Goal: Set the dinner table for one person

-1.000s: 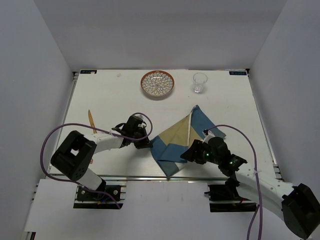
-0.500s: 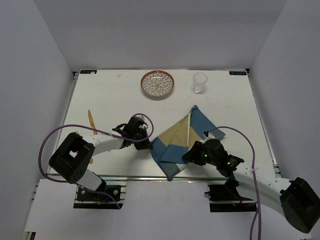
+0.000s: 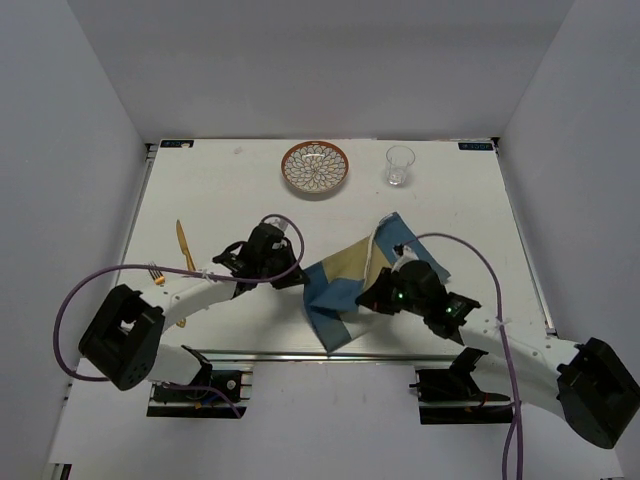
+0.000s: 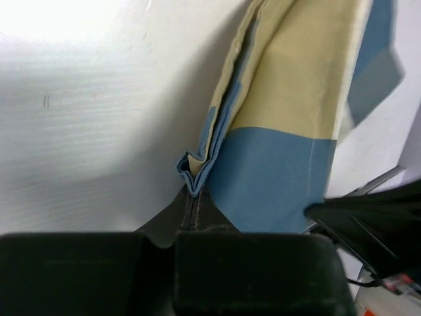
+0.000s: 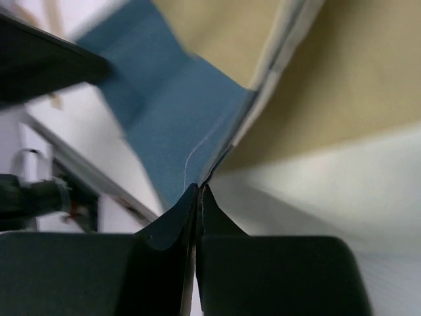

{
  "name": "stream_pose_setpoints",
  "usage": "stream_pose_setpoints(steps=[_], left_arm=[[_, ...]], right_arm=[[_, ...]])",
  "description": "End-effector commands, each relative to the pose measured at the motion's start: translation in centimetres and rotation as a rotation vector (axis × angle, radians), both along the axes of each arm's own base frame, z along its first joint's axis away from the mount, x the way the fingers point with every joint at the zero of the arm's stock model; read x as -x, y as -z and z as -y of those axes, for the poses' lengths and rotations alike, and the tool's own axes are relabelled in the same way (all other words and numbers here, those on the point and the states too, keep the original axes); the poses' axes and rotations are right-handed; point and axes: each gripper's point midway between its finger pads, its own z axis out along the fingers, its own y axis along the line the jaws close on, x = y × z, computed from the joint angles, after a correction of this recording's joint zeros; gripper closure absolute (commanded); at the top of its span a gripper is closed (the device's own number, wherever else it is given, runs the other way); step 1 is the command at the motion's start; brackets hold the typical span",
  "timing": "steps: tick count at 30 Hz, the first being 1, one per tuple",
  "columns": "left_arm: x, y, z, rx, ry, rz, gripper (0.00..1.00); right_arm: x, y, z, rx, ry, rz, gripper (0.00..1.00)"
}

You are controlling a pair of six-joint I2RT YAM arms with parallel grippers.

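Left gripper (image 4: 192, 192): jaws pressed on folded corner of placemat (image 3: 340, 270). Right gripper (image 5: 198, 189): pinching opposite fold. Placemat lies crumpled, near-centre of dinner table (image 3: 220, 190). Step: spreading cloth; next, by judgement, draw corners apart and flatten. Cutlery (image 3: 183, 243), left, probably knife and fork. Plate (image 3: 315, 167), glass (image 3: 399, 165): far edge.

No text can be read; the small black corner labels (image 3: 177, 144) on the dinner table (image 3: 220, 200) are illegible.
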Motion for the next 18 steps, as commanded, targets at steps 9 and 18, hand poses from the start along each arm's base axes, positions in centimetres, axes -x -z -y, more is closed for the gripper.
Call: stream_pose_setpoints(steps=[9, 18], left_arm=[[-6.7, -23.0, -7.5, -0.048, -0.517, 0.394, 1.0], [-8.6, -35.1, -13.3, -0.086, -0.802, 0.547, 1.0]], right_arm=[[-8.8, -20.6, 6.1, 0.216, 0.291, 0.437, 1.0], [-13.8, -31.0, 10.9, 0.367, 0.436, 0.558, 1.0]])
